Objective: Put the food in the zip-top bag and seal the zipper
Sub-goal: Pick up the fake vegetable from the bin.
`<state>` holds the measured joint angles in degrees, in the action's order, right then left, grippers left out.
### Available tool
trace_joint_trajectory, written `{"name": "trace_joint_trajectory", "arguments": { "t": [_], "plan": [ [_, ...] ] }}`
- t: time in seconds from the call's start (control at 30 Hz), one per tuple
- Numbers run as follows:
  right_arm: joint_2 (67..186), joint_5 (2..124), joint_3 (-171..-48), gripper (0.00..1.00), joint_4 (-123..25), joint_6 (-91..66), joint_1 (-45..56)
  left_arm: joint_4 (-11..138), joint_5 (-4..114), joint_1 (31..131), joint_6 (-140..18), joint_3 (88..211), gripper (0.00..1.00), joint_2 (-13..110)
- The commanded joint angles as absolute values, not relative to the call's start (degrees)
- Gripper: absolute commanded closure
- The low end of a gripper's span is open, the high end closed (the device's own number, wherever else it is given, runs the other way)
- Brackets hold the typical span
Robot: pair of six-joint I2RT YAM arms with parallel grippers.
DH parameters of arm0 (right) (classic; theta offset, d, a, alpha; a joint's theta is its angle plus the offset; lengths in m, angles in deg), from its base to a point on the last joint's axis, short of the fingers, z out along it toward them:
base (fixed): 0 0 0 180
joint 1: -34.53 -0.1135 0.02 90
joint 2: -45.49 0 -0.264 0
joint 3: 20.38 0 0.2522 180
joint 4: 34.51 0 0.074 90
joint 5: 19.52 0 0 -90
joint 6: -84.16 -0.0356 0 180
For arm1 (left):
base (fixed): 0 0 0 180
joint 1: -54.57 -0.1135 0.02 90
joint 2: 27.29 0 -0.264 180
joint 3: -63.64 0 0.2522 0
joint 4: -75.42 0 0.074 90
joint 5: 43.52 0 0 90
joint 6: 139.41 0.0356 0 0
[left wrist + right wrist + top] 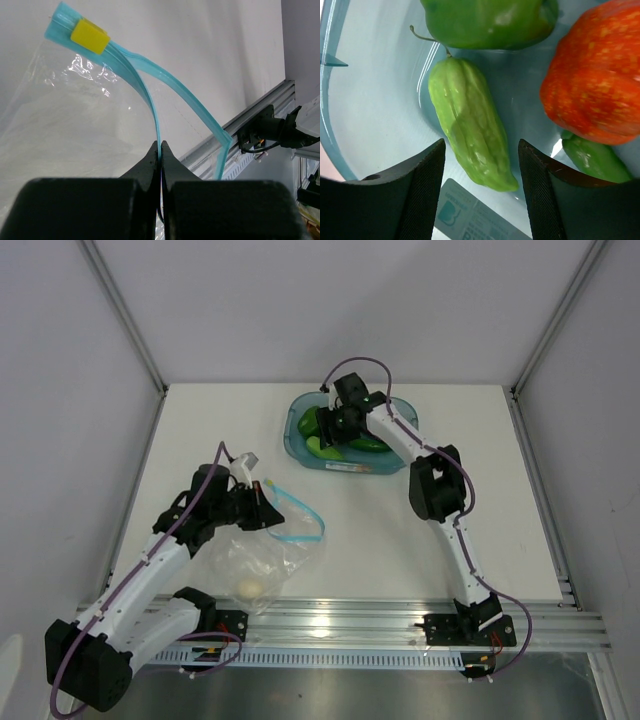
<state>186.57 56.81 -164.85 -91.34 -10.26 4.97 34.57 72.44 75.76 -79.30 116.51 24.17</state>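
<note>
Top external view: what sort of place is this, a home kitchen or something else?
Probably a robot test cell in a lab, not a kitchen: a white table walled by plain panels, the left arm and right arm bolted to a metal rail, and toy vegetables in a tub.

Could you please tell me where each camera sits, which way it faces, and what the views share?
Top external: above and behind the bases, looking down on the table; left arm and right arm show.
Left wrist: on the left arm, looking along the left gripper, shut on the zipper of the zip-top bag.
Right wrist: on the right arm, looking down past the open right gripper at the light green vegetable in the tub.
Shared: top and left wrist show the zipper; top and right wrist the tub.
</note>
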Motion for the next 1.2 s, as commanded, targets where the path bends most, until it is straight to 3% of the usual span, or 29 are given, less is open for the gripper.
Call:
{"name": "trace_joint_trajectory", "arguments": {
  "t": [0.0,0.53,0.73,0.9,0.97,1.17],
  "plan": [
    [187.78,55.98,-166.94,0.38,-91.87,-8.83,3.77,37.23,74.08,75.4,-78.32,116.16,1.0,24.56],
    [190.59,58.0,-166.06,0.39,-91.87,-7.68,2.36,37.14,74.69,75.4,-78.59,116.07,1.0,23.42],
    [191.39,57.82,-166.24,0.44,-91.6,-7.16,2.62,37.14,74.78,75.4,-78.67,115.72,0.99,23.33],
    [190.86,56.42,-166.32,0.58,-90.73,-7.15,3.06,37.14,74.78,75.4,-78.76,115.63,0.99,23.6],
    [190.6,55.28,-167.02,0.72,-90.37,-7.68,3.41,37.14,74.78,75.4,-79.02,115.81,0.99,23.6],
    [186.91,53.69,-168.17,0.82,-89.06,-8.56,3.94,37.14,75.49,75.4,-80.08,115.72,1.0,23.25]
  ]
}}
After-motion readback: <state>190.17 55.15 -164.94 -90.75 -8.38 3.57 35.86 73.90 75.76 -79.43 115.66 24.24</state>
